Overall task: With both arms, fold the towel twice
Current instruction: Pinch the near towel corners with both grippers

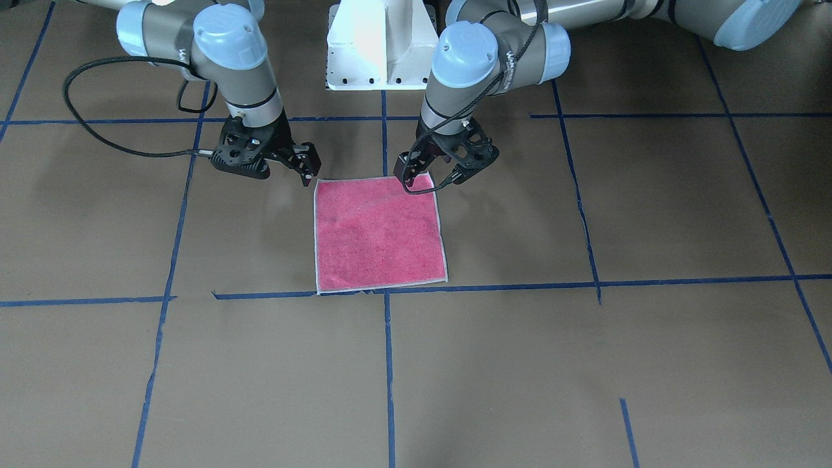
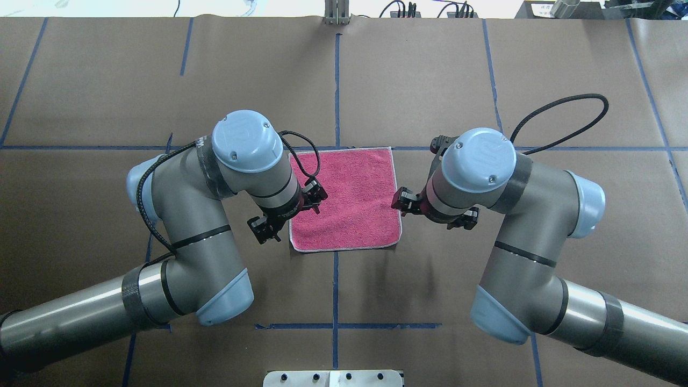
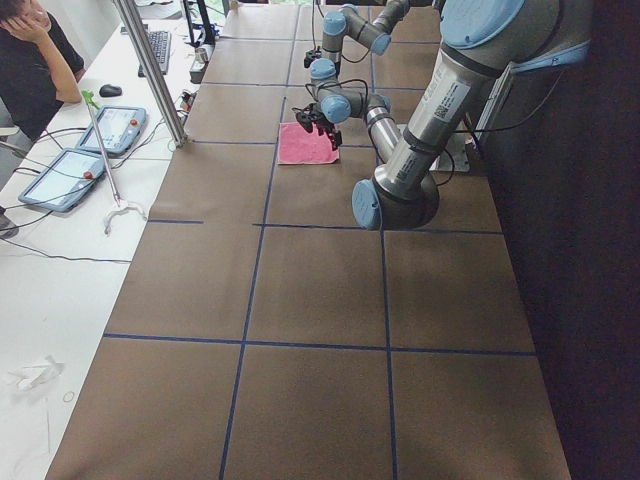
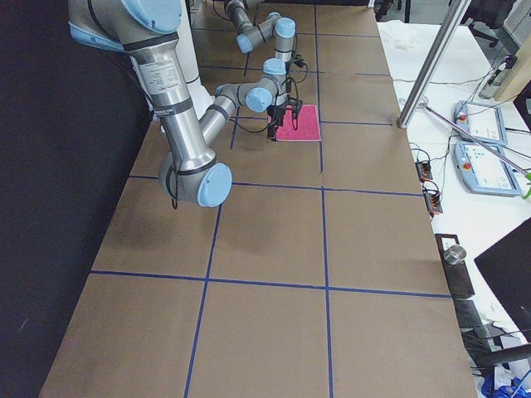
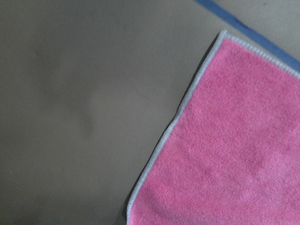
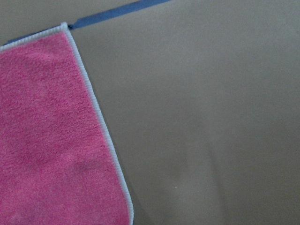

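Note:
The towel (image 1: 380, 234) lies flat on the brown table, pink-red face up, with a whitish stitched edge. It also shows in the overhead view (image 2: 349, 199) and in both wrist views (image 5: 225, 154) (image 6: 47, 140). My left gripper (image 1: 434, 170) (image 2: 290, 212) hangs open well above the towel's corner nearest the robot on my left side. My right gripper (image 1: 273, 162) (image 2: 432, 210) is open beside the towel's right edge, one fingertip (image 1: 309, 166) close to the near corner. Neither gripper holds anything.
Blue tape lines (image 1: 390, 364) cross the brown table. The white pedestal base (image 1: 380, 45) stands behind the towel. An operator (image 3: 30, 60), tablets (image 3: 60, 175) and a metal post (image 3: 150, 70) are off the table's far side.

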You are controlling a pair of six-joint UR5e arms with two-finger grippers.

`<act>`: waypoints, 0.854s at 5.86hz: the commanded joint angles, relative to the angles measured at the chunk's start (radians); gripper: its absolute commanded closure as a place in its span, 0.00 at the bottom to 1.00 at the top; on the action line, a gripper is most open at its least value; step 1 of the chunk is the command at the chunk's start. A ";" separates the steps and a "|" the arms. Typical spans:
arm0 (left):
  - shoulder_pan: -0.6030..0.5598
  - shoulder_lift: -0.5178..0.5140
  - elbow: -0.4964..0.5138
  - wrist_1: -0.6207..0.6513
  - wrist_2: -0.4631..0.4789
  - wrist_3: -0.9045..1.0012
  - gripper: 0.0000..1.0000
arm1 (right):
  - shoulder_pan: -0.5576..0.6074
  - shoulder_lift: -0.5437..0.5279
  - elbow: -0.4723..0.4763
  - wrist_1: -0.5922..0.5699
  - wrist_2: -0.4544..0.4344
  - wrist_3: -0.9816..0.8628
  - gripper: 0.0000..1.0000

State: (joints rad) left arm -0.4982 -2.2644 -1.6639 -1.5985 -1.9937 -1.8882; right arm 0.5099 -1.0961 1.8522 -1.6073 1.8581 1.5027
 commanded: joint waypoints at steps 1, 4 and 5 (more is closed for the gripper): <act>0.042 0.008 0.007 0.000 0.044 -0.042 0.00 | -0.048 0.051 -0.077 0.007 -0.026 0.045 0.00; 0.049 0.011 0.039 -0.001 0.056 -0.040 0.00 | -0.047 0.087 -0.184 0.102 -0.028 0.042 0.00; 0.049 0.014 0.050 -0.001 0.059 -0.040 0.00 | -0.044 0.087 -0.192 0.131 -0.027 0.045 0.00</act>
State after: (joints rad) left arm -0.4499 -2.2526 -1.6233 -1.5998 -1.9367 -1.9283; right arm 0.4642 -1.0130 1.6830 -1.5125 1.8305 1.5450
